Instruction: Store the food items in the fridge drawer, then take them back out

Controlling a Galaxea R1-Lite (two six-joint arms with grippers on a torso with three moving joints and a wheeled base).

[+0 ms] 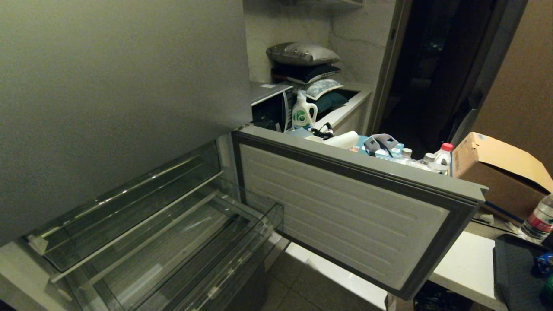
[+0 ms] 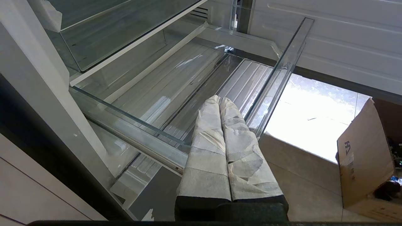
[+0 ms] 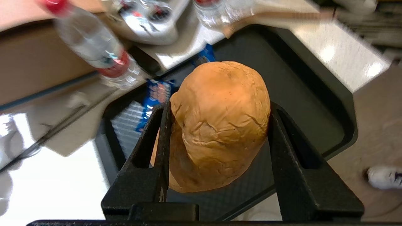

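Note:
My right gripper (image 3: 219, 106) is shut on a round orange-brown bun (image 3: 220, 125), one of the food items, and holds it above a black tray (image 3: 314, 94). Blue snack packets (image 3: 157, 94) lie on that tray. The right arm is outside the head view. The fridge drawer (image 1: 255, 242) is pulled out, a deep clear bin with a ribbed floor; nothing lies in the part that shows. My left gripper (image 2: 220, 99), its fingers wrapped in white tape, is shut and empty just above the near end of the fridge drawer's rim (image 2: 284, 67).
The lower fridge door (image 1: 345, 207) stands open to the right of the drawer. A shallower clear tray (image 1: 129, 203) sits above it. A cardboard box (image 1: 501, 172), water bottles (image 1: 538, 220) and a white counter (image 1: 466, 268) are at the right. A person's shoe (image 3: 384, 177) is on the floor.

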